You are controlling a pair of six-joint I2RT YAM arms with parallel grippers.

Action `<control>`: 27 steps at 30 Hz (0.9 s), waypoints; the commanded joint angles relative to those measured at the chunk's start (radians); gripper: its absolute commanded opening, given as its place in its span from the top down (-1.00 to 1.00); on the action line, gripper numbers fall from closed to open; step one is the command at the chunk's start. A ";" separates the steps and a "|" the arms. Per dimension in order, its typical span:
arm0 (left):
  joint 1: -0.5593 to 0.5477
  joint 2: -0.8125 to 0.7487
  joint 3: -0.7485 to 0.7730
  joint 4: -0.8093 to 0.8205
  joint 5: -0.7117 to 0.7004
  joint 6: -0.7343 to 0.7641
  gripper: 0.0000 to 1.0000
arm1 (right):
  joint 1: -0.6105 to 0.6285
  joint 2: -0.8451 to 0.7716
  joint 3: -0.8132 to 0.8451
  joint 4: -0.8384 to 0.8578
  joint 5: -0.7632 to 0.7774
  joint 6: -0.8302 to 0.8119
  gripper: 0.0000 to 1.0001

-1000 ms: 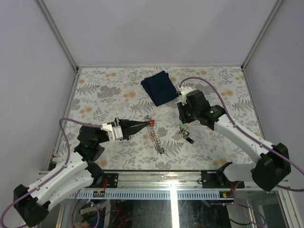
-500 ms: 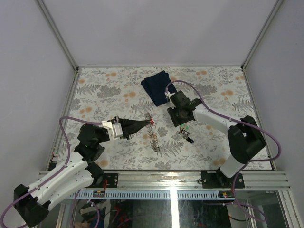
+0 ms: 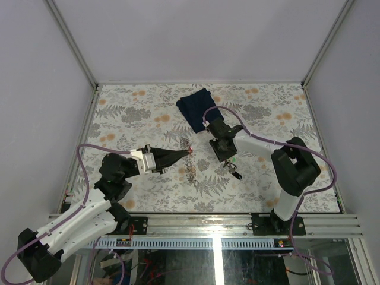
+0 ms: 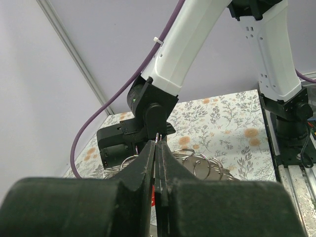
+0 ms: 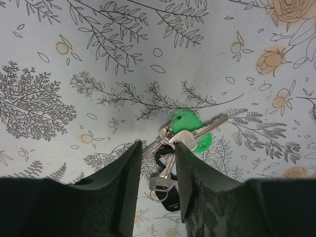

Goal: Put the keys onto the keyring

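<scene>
So compared to a second ago, the big change is the right arm. It was stretched out long from its base; now it's folded up tight, with the elbow swung in and the right gripper point(image 3: 225, 157) lowered toward the table. The keyring point(image 3: 190, 168) has changed too. Its chain was trailing out toward 5 o'clock and now it's bunched up shorter, right under the left gripper point(image 3: 187, 152). The keys point(image 3: 231, 167) haven't budged.

Pose-wise, the left arm reaches in high from 7 o'clock, with its fingers pointing toward 3 o'clock. They're pinched tight on the top of the keyring, and there's a red bit at the tips. In the left wrist view we see silvery rings point(image 4: 197, 163) just past the clamped fingers point(image 4: 147, 165).

The right gripper points down at the floral table point(image 3: 136, 119), just above the keys. Those sit at 3 o'clock from the keyring, well apart from it. In the right wrist view its jaws stand apart and grip nothing, and the green-headed bunch point(image 5: 185, 129) lies flat just beyond the tips. The dark blue cloth point(image 3: 199, 109) sits at 12 o'clock.
</scene>
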 commanded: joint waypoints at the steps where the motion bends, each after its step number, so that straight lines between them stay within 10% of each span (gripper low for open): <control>1: -0.002 -0.010 0.027 0.060 -0.006 -0.003 1.00 | 0.013 0.027 0.040 -0.007 0.048 -0.015 0.24; 27: -0.002 -0.024 0.027 0.034 -0.009 0.011 1.00 | 0.012 -0.069 0.001 0.051 0.095 -0.059 1.00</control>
